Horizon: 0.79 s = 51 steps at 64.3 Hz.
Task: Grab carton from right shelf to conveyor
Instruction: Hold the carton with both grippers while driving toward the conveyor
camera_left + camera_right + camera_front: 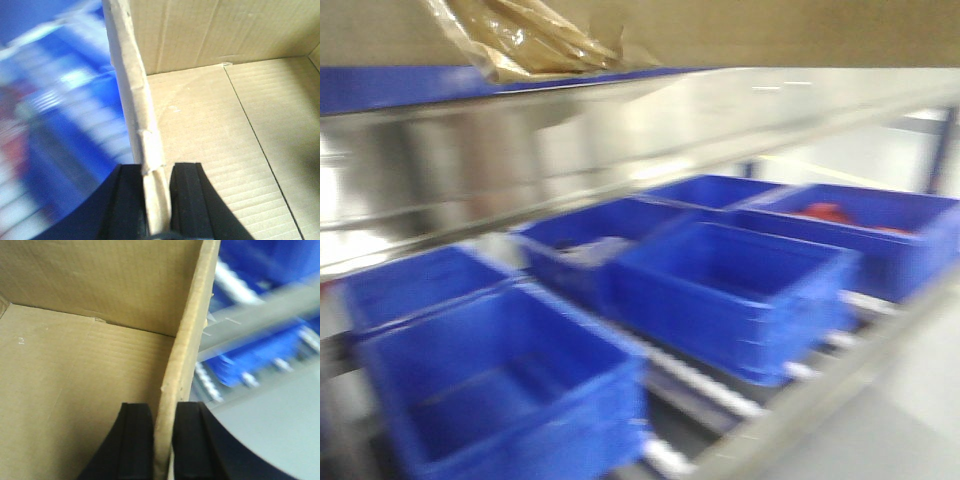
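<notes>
With the left jaws, clamps the carton (210,130) by one upright side wall: one black pad (127,200) on the outside, the other on the inside, both pressed flat against the worn, ragged cardboard edge. With the right jaws, grips the opposite wall the same way, inner pad (136,440) within the box and its partner outside, with the cardboard pinched tight between them. Shows in both wrist views a bare corrugated bottom inside the carton, with a plain wall rising behind it.

Holds the carton across the very top of the front view, above the wide stainless-steel rail (570,150) of the right shelf (880,375), with a wrinkly strip of yellowish tape (530,45) hanging off its lower edge toward the left. Cannot tell from these views whether the carton touches the rail or the blue strip (380,88) just beneath it.

Looks down, below the rail, on blue plastic bins (730,290) standing close together on metal rollers (720,390), with something red (825,212) lying in the far right one, too smeared to name. Catches smooth grey floor (270,425) beside the shelf in the right wrist view. Blurs everything outside the carton in all three views.
</notes>
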Available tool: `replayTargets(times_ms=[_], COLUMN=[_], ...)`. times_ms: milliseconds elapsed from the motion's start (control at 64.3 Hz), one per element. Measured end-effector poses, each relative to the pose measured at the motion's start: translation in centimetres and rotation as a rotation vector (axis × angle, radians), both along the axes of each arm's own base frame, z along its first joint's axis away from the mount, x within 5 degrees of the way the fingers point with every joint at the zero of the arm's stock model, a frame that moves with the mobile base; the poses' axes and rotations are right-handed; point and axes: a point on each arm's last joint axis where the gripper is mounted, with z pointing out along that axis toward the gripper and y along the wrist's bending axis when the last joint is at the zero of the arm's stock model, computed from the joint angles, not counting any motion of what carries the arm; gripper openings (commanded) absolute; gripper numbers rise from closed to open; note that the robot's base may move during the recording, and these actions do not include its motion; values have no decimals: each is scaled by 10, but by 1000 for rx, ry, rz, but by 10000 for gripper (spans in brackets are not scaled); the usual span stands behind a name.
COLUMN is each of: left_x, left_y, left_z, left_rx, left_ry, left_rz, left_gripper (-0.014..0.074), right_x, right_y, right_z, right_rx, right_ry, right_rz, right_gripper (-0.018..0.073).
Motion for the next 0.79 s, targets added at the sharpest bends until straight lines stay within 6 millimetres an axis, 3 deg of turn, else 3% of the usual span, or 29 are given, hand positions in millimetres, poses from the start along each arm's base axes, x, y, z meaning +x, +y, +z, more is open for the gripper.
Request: replayTargets(times_ms=[793], left_x=[0], left_y=[0], left_z=[0], left_rx=[-3], left_ry=[-6], left_rz=[-2], left_gripper=[-9], right_x=[0], right_y=[0], right_z=[0], right_rx=[0], right_ry=[0], right_rz=[0], right_gripper=[-67])
